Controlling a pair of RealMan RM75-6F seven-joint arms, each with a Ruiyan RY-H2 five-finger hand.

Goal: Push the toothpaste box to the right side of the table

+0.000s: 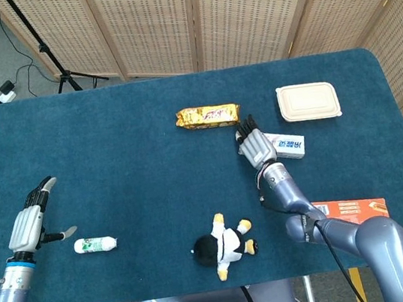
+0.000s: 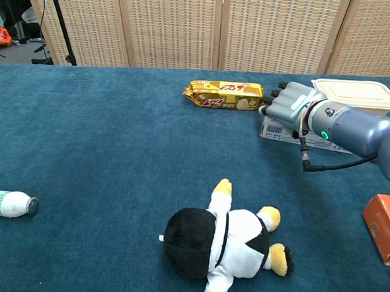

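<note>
Head view: the right hand (image 1: 256, 143) lies flat, its fingers (image 1: 246, 126) half curled and slightly spread, pressed against the left end of the toothpaste box (image 1: 289, 145), which sits right of the counter's (image 1: 108, 134) centre, at 7 o'clock from the beige lidded container (image 1: 308, 101) and 4 o'clock from the gold snack bar (image 1: 209, 115). The left hand (image 1: 27, 225) hovers with fingers spread, holding nothing, at 10 o'clock from a small bottle (image 1: 96, 245).

Chest view: the right hand (image 2: 293, 106) touches the toothpaste box (image 2: 278, 131); a plush doll (image 2: 225, 243) lies nearer.
</note>
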